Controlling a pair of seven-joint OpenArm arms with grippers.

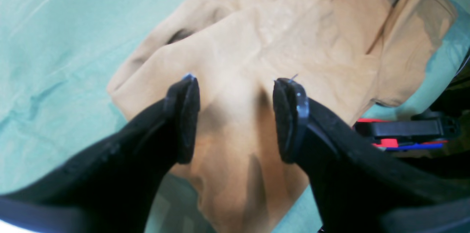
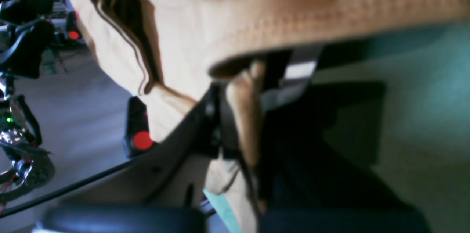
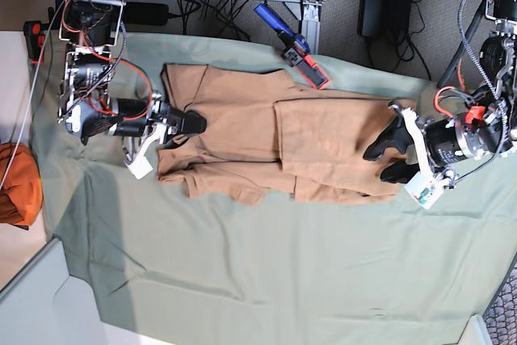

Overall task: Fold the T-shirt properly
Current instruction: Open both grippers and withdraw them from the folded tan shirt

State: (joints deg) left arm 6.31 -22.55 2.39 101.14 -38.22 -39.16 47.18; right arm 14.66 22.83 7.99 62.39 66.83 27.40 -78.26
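Observation:
The tan T-shirt (image 3: 323,143) lies partly folded and lengthwise on the sage-green table cloth (image 3: 242,264). My left gripper (image 3: 388,157) is at the shirt's right end in the base view. In the left wrist view it (image 1: 237,115) stands open, and its black pads (image 1: 185,115) straddle a ridge of the T-shirt (image 1: 293,42). My right gripper (image 3: 194,123) is at the shirt's left end. In the right wrist view it (image 2: 242,108) is shut on a pinched fold of the T-shirt (image 2: 183,31), and a stitched hem hangs above it.
A deep-orange cloth bundle (image 3: 16,187) sits off the table's left edge. A blue and red clamp tool (image 3: 295,50) lies at the cloth's far edge, close to the shirt. Cables and arm bases crowd the back. A black and red clamp (image 1: 404,130) shows beside my left gripper.

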